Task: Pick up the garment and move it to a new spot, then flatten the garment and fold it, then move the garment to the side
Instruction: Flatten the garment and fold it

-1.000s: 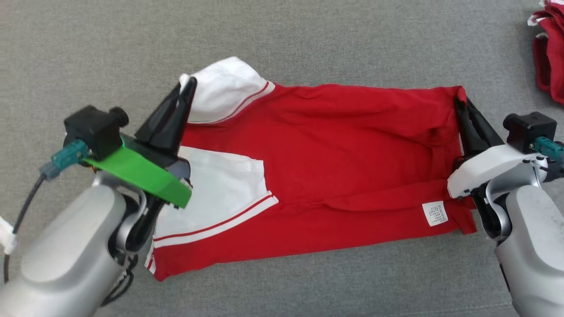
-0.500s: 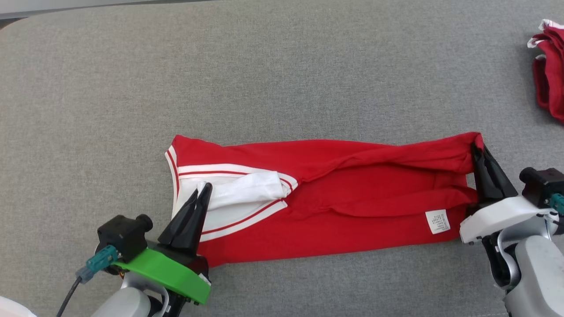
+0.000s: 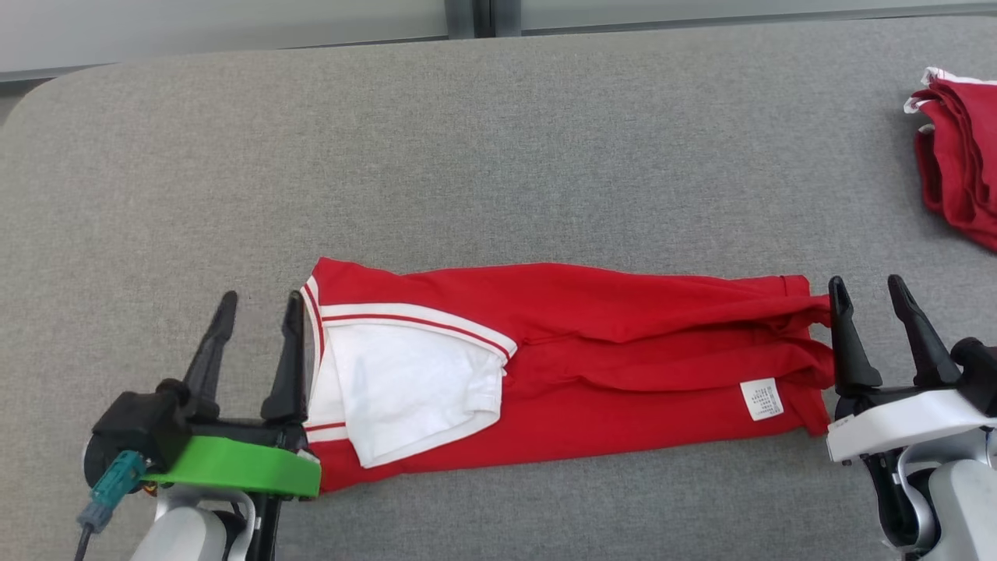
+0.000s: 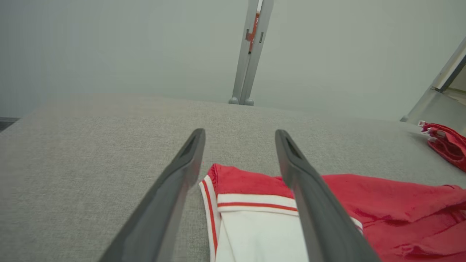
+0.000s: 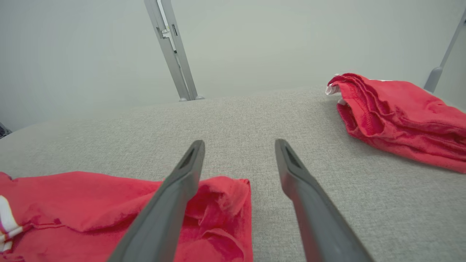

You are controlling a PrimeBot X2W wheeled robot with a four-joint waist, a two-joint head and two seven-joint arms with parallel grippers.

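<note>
The garment is a red shirt with white, red-striped sleeves, lying on the grey padded table folded into a long strip running left to right. My left gripper stands open at its left, sleeve end, with the right finger over the sleeve edge and nothing between the fingers. My right gripper stands open at its right, hem end, next to the white label. In the left wrist view the open left gripper straddles the garment's corner. In the right wrist view the right gripper is open over the garment's hem corner.
A second red garment pile lies at the table's far right, also seen in the right wrist view. The table's rounded back edge meets a pale wall with a metal post. Bare grey surface stretches behind and left of the shirt.
Both grippers have opened and let go of the garment's edges. The far edge came over toward me, leaving the shirt as a narrower strip. The head view has shifted.
</note>
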